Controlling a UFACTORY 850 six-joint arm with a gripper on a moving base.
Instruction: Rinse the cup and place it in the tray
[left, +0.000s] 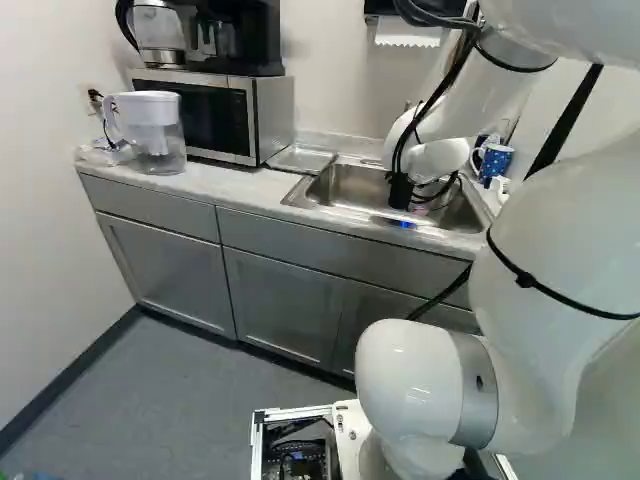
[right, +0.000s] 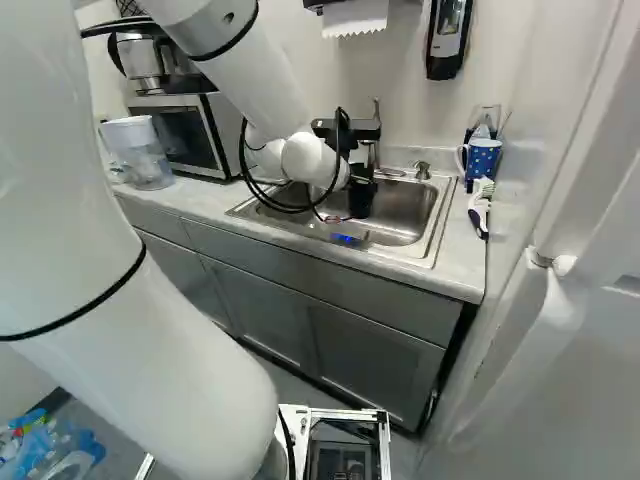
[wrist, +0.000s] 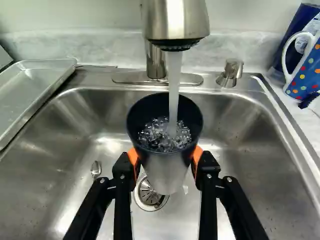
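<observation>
So, the cup (wrist: 162, 167) points mouth-up, long axis near vertical, clamped in the part-open gripper (right: 359, 180).

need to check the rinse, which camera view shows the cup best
The wrist view: it looks into the cup, showing water falling inside and the claw gripping its sides. Both base views show only a small dark shape at the sink.
</observation>
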